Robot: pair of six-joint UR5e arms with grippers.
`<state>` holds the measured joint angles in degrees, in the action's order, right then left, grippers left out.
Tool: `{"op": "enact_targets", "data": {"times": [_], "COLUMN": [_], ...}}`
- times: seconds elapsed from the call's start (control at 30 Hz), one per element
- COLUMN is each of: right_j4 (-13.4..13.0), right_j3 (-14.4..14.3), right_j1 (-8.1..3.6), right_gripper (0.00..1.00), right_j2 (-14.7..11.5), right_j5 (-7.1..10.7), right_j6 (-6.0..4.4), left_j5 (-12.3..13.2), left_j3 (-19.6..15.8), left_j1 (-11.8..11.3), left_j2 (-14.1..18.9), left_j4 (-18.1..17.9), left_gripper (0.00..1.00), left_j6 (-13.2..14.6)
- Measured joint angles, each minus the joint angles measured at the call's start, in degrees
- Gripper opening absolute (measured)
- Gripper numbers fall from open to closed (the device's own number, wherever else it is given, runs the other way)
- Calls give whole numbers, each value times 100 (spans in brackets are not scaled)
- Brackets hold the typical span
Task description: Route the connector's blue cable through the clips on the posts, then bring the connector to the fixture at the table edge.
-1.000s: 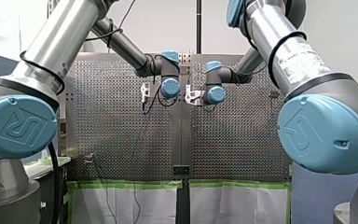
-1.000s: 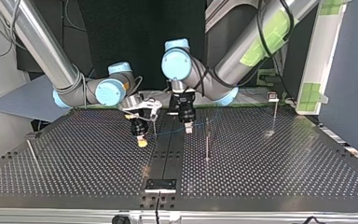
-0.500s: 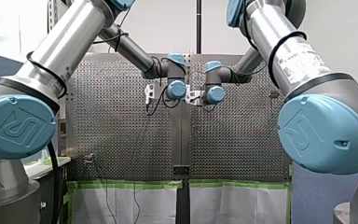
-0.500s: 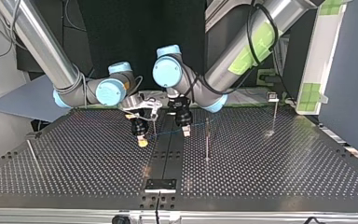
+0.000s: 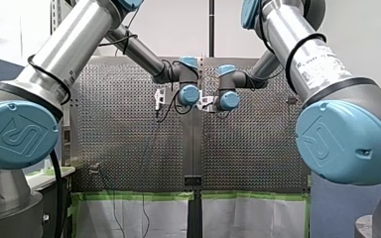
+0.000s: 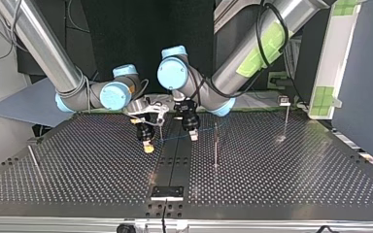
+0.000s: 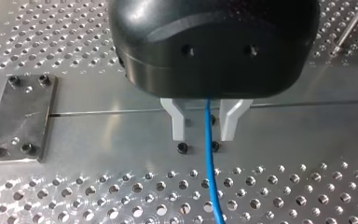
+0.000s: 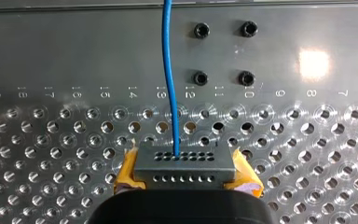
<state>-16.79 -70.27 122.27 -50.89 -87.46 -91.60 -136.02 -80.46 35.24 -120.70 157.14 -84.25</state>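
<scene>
Just beside the middle post, my left claw stands with fingers apart. The blue cable passes loose between them, apparently so that it can slide while guided. Farther from the post, my right claw is clamped by yellow pads on the connector, evidently to tension the line. Whether the cable sits in the post's clip cannot be told. The fixture lies well apart at the bench edge.

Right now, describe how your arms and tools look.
My left arm and right arm are silver tubes with light-blue joint caps and black cables looped around them. The left tool is black with pale fingers; the right tool has yellow pads.
</scene>
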Motion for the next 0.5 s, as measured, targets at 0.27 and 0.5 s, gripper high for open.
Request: {"op": "enact_targets", "data": {"times": [0.27,0.5], "right_j4": [-7,23], "right_j3": [0,-1], "right_j1": [2,1], "right_gripper": [2,2], "right_j2": [-4,-4], "right_j5": [0,4], "right_j6": [0,0], "left_j5": [0,-7], "left_j3": [-1,-2], "left_j1": [19,28], "left_j2": [0,0], "left_j4": [-2,61], "left_gripper": [0,0], "left_j6": [69,18]}}
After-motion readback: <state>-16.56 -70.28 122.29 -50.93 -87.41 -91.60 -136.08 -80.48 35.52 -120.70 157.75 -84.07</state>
